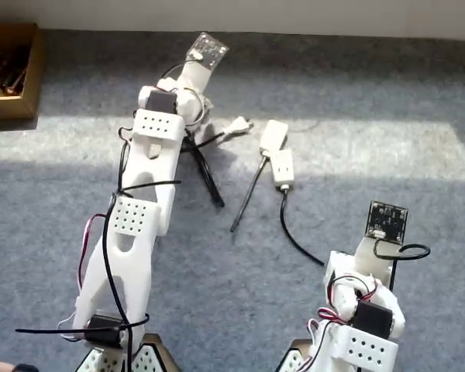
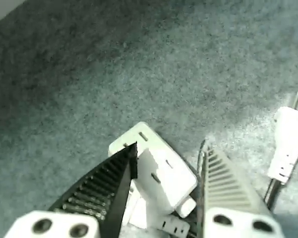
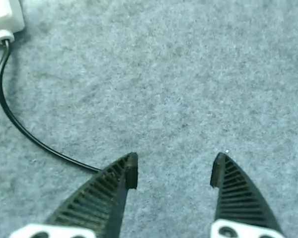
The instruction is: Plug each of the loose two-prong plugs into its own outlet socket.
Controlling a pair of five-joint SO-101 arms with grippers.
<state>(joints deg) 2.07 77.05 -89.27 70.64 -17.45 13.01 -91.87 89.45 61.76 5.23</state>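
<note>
Found the right gripper (image 3: 174, 171) closest in, at the near right, jaws spread wide and grasping nothing, poised over bare grey carpet (image 3: 198, 74). Judged it parked there to keep out of the other arm's way. Saw a black cord (image 3: 20, 134) curling past on its left and running farther out to a white socket body (image 1: 283, 168). Noted that body lying against another white socket body in mid-table, and so judged no pair mated there. Found the left gripper (image 2: 171, 152) stretched out to the far left-centre, jaws released and straddling a white outlet socket (image 2: 159, 173), dark jaw overlapping one corner, pale jaw just beside the opposite edge. Could not confirm any squeeze on it. Took that straddle as a setup for pinning or lifting the socket ahead of mating. Spotted the loose plug (image 2: 289, 141) lying flat on the carpet just right of that socket, near it but apart, a prong showing at its free end. Judged the pairing not yet done, pending a firm hold on one half.
</note>
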